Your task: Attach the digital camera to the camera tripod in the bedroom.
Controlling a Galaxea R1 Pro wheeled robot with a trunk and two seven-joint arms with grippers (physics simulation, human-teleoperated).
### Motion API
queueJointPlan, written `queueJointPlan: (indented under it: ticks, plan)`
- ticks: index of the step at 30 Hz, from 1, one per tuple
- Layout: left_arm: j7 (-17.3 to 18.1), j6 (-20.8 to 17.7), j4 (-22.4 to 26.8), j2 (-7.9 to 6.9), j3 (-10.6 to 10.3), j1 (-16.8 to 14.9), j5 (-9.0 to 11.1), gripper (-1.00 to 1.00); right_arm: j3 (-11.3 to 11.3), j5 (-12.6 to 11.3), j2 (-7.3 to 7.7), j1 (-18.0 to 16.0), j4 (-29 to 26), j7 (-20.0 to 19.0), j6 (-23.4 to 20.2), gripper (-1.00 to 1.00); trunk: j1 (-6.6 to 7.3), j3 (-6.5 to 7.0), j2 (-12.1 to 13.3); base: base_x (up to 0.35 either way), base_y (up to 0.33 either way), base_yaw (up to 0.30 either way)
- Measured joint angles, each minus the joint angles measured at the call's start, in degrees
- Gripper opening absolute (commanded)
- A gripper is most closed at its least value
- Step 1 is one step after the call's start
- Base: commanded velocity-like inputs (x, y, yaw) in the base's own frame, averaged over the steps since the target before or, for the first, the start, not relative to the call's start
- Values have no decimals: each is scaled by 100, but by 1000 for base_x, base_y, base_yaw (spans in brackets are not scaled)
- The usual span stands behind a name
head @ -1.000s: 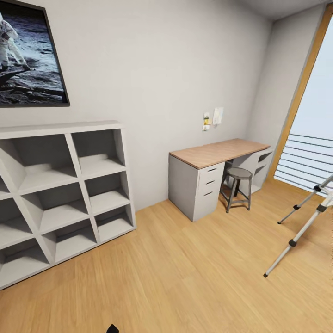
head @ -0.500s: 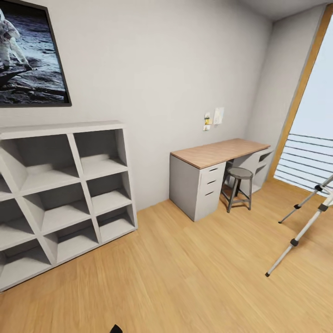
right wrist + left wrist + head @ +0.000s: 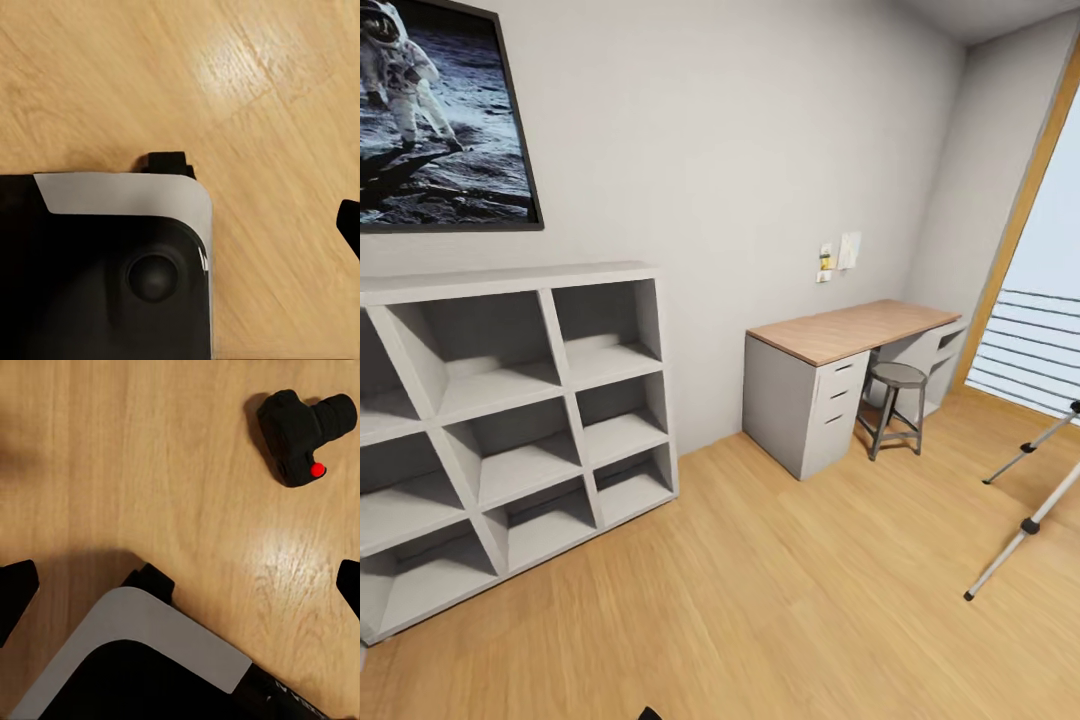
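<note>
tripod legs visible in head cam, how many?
2. Both belong to the tripod at the right edge of the head view: one leg nearer the window, one closer. A third may be out of frame.

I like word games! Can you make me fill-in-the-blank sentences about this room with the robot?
1. The small black boxy digital camera lies on the light wood plank ____.
2. The button on top of the camera is coloured ____.
3. The short round grey stool stands beside the wood-topped grey ____.
4. The framed picture above the grey cube shelf shows an ____ on the moon.

Missing words: floor; red; desk; astronaut
</note>
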State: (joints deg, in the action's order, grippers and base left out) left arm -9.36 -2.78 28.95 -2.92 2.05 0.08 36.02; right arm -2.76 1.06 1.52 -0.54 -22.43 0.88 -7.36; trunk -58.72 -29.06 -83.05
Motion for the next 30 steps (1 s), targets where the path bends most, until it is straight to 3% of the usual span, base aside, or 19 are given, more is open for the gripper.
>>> queueJointPlan:
  ticks: [20,30]
  plan:
    - [14,-2,-87,1,-2,0,4,100,4,4,-8,0,-1,-2,37,100,2,0,0,213,279,0]
    - [-6,6,-95,10,-13,0,-14,100,1,4,-9,1,-3,-24,8,100,-1,0,0,65,70,0]
